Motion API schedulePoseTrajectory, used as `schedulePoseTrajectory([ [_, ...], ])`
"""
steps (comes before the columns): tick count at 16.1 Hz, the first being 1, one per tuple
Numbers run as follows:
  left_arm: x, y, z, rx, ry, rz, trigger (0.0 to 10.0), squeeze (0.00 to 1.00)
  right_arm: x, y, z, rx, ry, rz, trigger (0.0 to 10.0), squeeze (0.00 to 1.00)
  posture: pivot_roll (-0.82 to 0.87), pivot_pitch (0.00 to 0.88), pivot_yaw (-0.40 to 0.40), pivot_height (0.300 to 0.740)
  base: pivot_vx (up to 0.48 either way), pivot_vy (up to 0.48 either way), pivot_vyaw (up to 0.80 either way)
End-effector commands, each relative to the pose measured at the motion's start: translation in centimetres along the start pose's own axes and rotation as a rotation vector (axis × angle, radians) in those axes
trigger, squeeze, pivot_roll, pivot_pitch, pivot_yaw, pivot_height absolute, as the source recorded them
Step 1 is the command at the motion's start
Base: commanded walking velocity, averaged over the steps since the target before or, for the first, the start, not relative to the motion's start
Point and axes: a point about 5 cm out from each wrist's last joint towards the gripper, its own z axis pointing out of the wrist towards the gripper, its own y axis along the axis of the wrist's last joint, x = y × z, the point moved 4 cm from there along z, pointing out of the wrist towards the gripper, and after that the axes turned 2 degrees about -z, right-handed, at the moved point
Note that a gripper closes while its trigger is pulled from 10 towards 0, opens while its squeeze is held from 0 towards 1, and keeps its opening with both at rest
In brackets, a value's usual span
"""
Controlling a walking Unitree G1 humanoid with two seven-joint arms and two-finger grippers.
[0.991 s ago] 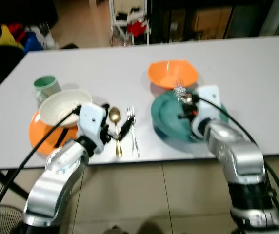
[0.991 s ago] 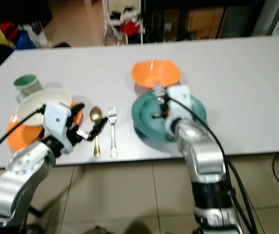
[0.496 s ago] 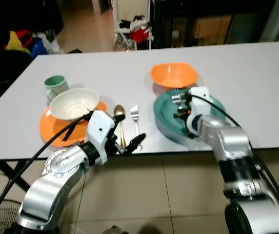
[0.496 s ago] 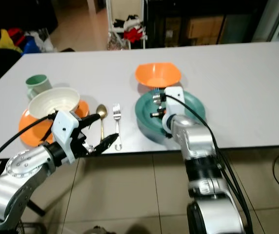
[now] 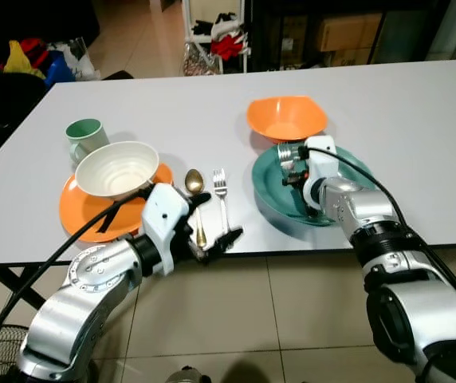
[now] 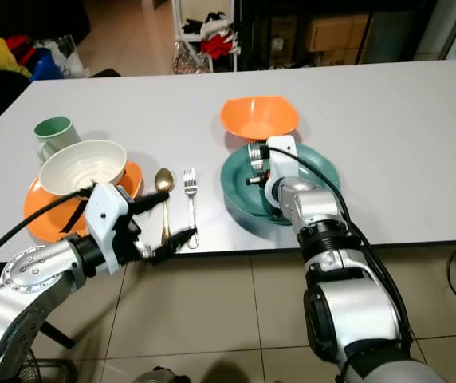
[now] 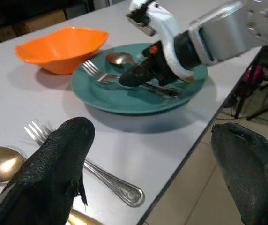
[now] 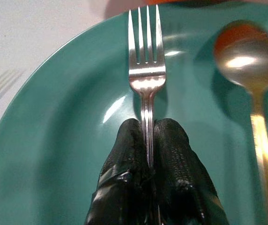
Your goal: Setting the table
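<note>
From the head camera I see my right pincer [image 5: 292, 163] over the teal plate [image 5: 269, 191], just in front of the orange bowl [image 5: 287, 118], and my left pincer [image 5: 212, 242] hanging off the near edge of the desk [image 5: 419, 120], just short of the handles of the gold spoon [image 5: 193, 191] and the second fork [image 5: 221, 195] lying between the two settings. In the left wrist view that pincer gapes wide and holds nothing, with the second fork's handle lying between its fingers [image 7: 59, 159] and the plate beyond. In the right wrist view the pincer is pinched tight on the handle of the fork [image 8: 146, 75], tines pointing away, a spoon [image 8: 246, 61] lying just beside it on the same plate. I judge the step in hand is putting the cutlery onto the plate; next I need to lay the fork down on the plate, keeping the grip from twisting, then let go and move the pincer away.
</note>
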Motion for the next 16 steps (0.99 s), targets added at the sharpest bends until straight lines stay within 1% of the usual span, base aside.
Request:
schedulePoseTrajectory([
  [1, -0.4, 0.0, -0.3, 0.016, -0.026, 0.006, 10.0, 0.00, 0.2, 0.7, 0.2, -0.016, 0.016, -0.005, 10.0, 0.00, 0.12, 0.000, 0.102, 0.740, 0.000, 0.000, 0.00],
  [4, -0.4, 0.0, -0.6, 0.030, -0.033, 0.007, 10.0, 0.00, -0.2, 0.6, 0.4, -0.004, 0.005, 0.051, 10.0, 0.00, 0.14, 0.000, 0.106, 0.740, 0.000, 0.000, 0.00],
  [7, -0.5, 0.0, -0.7, 0.036, -0.035, 0.005, 10.0, 0.00, -0.3, 0.6, 0.5, -0.004, -0.004, 0.064, 10.0, 0.00, 0.14, 0.000, 0.106, 0.740, 0.000, 0.000, 0.00],
  [8, -0.5, -0.1, -0.7, 0.039, -0.037, 0.004, 10.0, 0.00, -0.2, 0.4, 0.6, 0.000, -0.004, 0.068, 10.0, 0.04, 0.13, 0.000, 0.107, 0.740, 0.000, 0.000, 0.00],
  [9, -0.5, 0.0, -0.5, 0.038, -0.041, 0.005, 10.0, 0.00, -0.3, 0.2, 0.6, 0.005, -0.010, 0.077, 10.0, 0.63, 0.13, 0.000, 0.110, 0.740, 0.000, 0.000, 0.00],
  [10, -0.5, 0.0, -0.4, 0.036, -0.042, 0.006, 10.0, 0.00, -0.3, 0.1, 0.7, 0.005, -0.012, 0.078, 10.0, 1.00, 0.13, 0.000, 0.110, 0.740, 0.000, 0.000, 0.00],
  [12, -0.4, 0.2, -0.2, 0.028, -0.042, 0.011, 10.0, 0.00, -0.4, 0.5, 0.6, -0.004, -0.010, 0.067, 10.0, 1.00, 0.13, 0.000, 0.112, 0.740, 0.000, 0.000, 0.00],
  [13, -0.2, 0.4, -0.1, 0.021, -0.036, 0.014, 10.0, 0.00, -0.6, 1.3, 0.4, -0.026, -0.005, 0.044, 10.0, 1.00, 0.11, 0.000, 0.114, 0.740, 0.000, 0.000, 0.00],
  [14, 0.0, 0.5, 0.0, 0.014, -0.029, 0.016, 10.0, 0.00, -0.7, 2.0, 0.2, -0.052, 0.003, 0.027, 10.0, 1.00, 0.11, 0.000, 0.113, 0.740, 0.000, 0.000, 0.00],
  [15, 0.3, 0.8, 0.1, -0.011, -0.007, 0.008, 10.0, 0.00, -0.6, 3.1, -0.4, -0.106, 0.025, -0.003, 10.0, 1.00, 0.10, 0.000, 0.103, 0.740, 0.000, 0.000, 0.00],
  [16, 0.4, 0.9, 0.1, -0.025, 0.007, 0.001, 10.0, 0.00, -0.5, 3.6, -0.8, -0.136, 0.038, -0.021, 10.0, 1.00, 0.10, 0.000, 0.102, 0.740, 0.000, 0.000, 0.00],
])
